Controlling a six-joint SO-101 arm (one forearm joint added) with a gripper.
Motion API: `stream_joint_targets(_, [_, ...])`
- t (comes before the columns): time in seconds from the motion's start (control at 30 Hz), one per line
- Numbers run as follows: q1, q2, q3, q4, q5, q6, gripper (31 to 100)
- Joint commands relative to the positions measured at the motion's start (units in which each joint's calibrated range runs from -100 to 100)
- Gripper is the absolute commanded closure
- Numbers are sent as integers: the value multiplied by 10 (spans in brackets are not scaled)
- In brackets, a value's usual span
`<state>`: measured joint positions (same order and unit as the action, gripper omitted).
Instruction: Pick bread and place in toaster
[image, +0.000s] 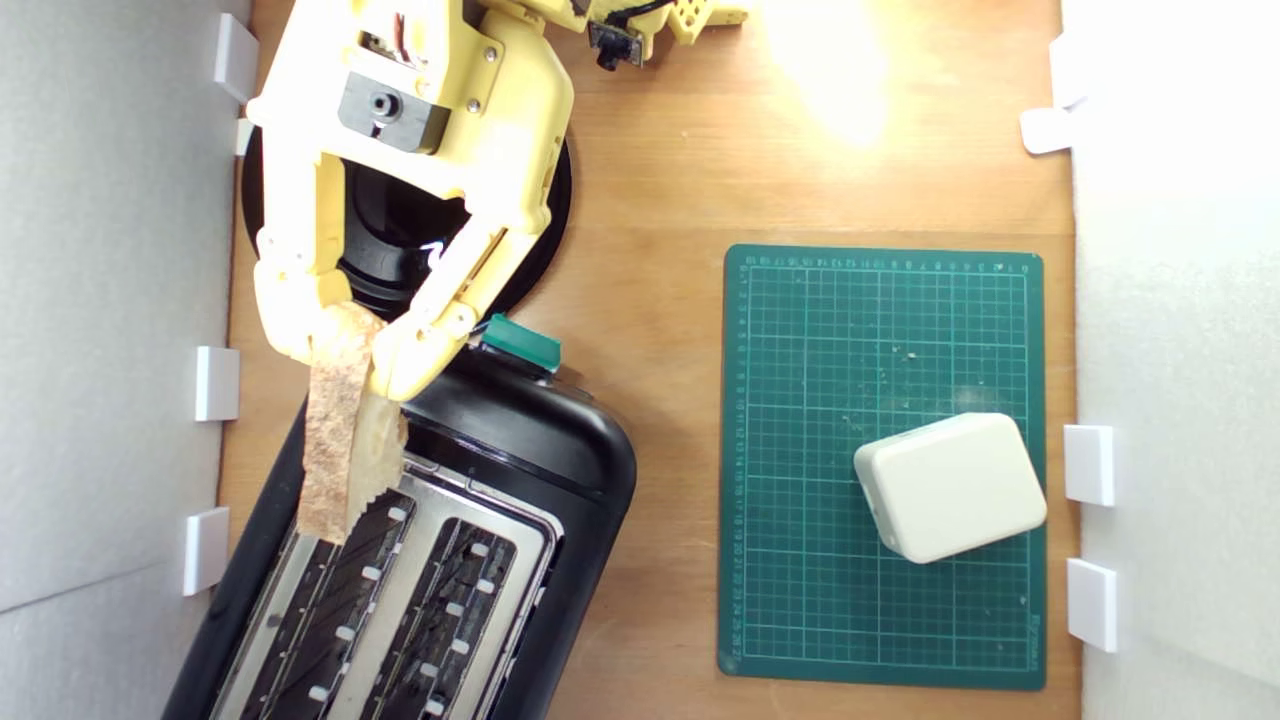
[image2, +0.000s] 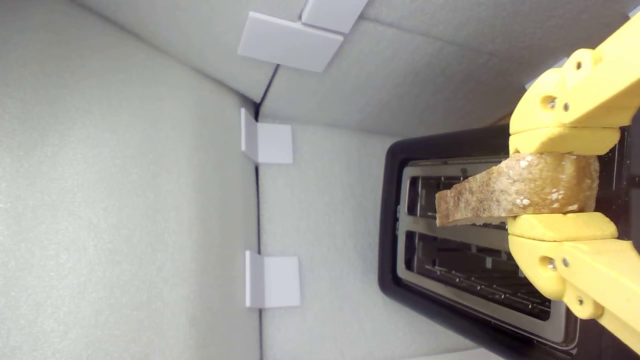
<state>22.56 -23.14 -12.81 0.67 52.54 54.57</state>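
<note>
The bread (image: 340, 440) is a wedge slice with a brown crust, held by its thick end in my yellow gripper (image: 345, 355), which is shut on it. It hangs over the black toaster (image: 540, 470), its thin tip above the end of the slot nearest the exterior view's left. The toaster's metal top plate (image: 425, 560) shows two slots with nothing in them, and a teal-green lever knob (image: 520, 342) sits at its end toward the arm. In the wrist view the bread (image2: 515, 192) juts out from between the fingers (image2: 562, 141) over the toaster (image2: 395, 220).
A round glossy black plate (image: 545, 215) lies under the arm, behind the toaster. A green cutting mat (image: 800, 450) at the exterior view's right carries a cream-white plastic block (image: 950, 487). White foam walls with clips (image: 217, 383) close in both sides.
</note>
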Motion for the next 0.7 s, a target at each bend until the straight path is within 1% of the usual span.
stream_joint_targets(0.0, [8, 3, -43, 4, -1, 2, 716])
stream_joint_targets(0.67, [8, 35, -59, 4, -2, 3, 716])
